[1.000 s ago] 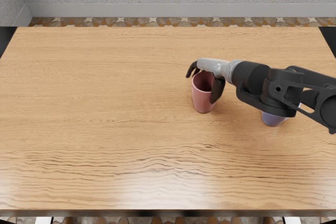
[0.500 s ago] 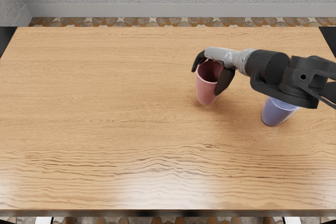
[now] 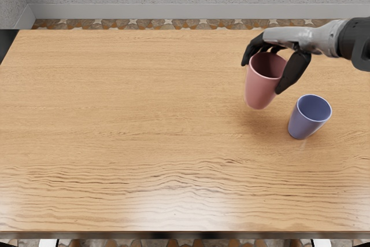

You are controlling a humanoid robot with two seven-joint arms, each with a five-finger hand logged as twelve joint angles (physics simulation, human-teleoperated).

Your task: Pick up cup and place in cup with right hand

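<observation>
One pink cup [image 3: 259,89] is hanging above desk [image 3: 144,143], R hand [image 3: 292,37] fingers [image 3: 293,71] clasping it. Blue cup [image 3: 304,124] is standing nr. it.

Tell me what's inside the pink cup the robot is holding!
Inside the pink cup, I can see just its own shadowy pink wall. The right hand covers a bit of the rim, and the very bottom is too dark to make out.
</observation>
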